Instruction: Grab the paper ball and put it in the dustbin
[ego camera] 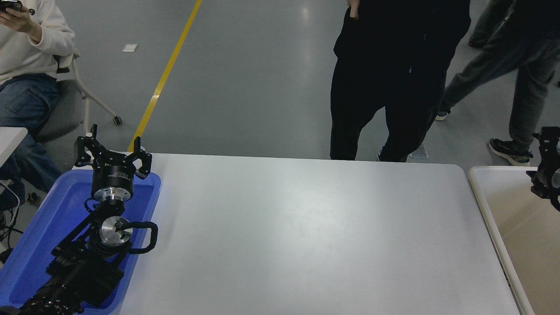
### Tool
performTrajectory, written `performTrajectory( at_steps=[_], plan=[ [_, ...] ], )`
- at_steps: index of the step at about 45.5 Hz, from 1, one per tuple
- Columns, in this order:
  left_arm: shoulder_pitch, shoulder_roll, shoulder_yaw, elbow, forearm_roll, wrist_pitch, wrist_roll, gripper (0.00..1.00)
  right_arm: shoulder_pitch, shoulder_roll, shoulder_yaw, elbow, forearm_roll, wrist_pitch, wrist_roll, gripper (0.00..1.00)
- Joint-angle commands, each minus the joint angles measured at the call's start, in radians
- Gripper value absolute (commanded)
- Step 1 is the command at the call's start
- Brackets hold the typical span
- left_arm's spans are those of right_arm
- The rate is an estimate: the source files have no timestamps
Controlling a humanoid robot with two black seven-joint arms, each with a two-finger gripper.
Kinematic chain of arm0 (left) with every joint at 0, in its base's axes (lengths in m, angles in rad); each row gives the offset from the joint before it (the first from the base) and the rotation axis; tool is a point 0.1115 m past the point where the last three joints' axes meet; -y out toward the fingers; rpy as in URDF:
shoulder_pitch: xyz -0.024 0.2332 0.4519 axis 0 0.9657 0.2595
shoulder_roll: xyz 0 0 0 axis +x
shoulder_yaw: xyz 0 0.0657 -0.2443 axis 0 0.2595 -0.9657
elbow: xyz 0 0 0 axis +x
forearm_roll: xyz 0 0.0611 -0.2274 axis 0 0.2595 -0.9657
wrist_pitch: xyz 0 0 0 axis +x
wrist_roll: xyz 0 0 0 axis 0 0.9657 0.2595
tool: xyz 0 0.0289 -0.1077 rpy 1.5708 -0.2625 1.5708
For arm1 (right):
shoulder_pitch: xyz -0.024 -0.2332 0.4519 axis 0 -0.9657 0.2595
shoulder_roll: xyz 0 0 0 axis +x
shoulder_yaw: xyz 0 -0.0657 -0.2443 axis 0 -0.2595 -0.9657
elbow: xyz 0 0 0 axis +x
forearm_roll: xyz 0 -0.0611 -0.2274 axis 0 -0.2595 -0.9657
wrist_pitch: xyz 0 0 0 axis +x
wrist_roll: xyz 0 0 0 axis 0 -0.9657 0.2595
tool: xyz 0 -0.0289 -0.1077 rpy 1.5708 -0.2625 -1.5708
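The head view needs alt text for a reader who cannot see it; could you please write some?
A white table with no paper ball in sight; the right gripper hangs at the right edge over the beige dustbin. The left gripper sits open above a blue tray at lower left. People stand and sit beyond the table.

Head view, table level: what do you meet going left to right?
Blue tray with the parked left gripper over its far end → white table → dustbin → right gripper at the picture's right edge, over the bin. No paper ball shows.
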Motion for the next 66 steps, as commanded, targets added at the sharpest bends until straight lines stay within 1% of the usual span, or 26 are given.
performTrajectory(
  at_steps=[1,5,11,15,20,25,31,37,40,49,66],
  plan=[
    [0.000,0.000,0.000,0.000,0.000,0.000,0.000,0.99,-0.026,0.067,0.218,0.110,0.007,0.004,0.000,1.00],
    [0.000,0.000,0.000,0.000,0.000,0.000,0.000,0.99,-0.047,0.104,0.276,0.113,0.013,0.015,0.000,1.00],
    [0.000,0.000,0.000,0.000,0.000,0.000,0.000,0.99,-0.076,0.147,0.340,0.116,0.044,0.154,0.000,1.00],
    [0.000,0.000,0.000,0.000,0.000,0.000,0.000,0.99,-0.093,0.171,0.359,0.115,0.107,0.217,0.002,1.00],
    [0.000,0.000,0.000,0.000,0.000,0.000,0.000,0.99,-0.099,0.203,0.360,0.110,0.182,0.217,0.002,1.00],
    [0.000,0.000,0.000,0.000,0.000,0.000,0.000,0.99,-0.110,0.228,0.362,0.104,0.211,0.220,0.003,1.00],
    [0.000,0.000,0.000,0.000,0.000,0.000,0.000,0.99,-0.128,0.240,0.362,0.099,0.217,0.228,0.026,1.00],
    [0.000,0.000,0.000,0.000,0.000,0.000,0.000,0.99,-0.154,0.254,0.363,0.096,0.219,0.232,0.061,1.00],
    [0.000,0.000,0.000,0.000,0.000,0.000,0.000,0.99,-0.168,0.266,0.373,0.096,0.219,0.232,0.068,1.00],
    [0.000,0.000,0.000,0.000,0.000,0.000,0.000,0.99,-0.207,0.300,0.431,0.093,0.219,0.232,0.068,1.00],
    [0.000,0.000,0.000,0.000,0.000,0.000,0.000,0.99,-0.219,0.306,0.452,0.093,0.219,0.232,0.069,1.00]
  ],
)
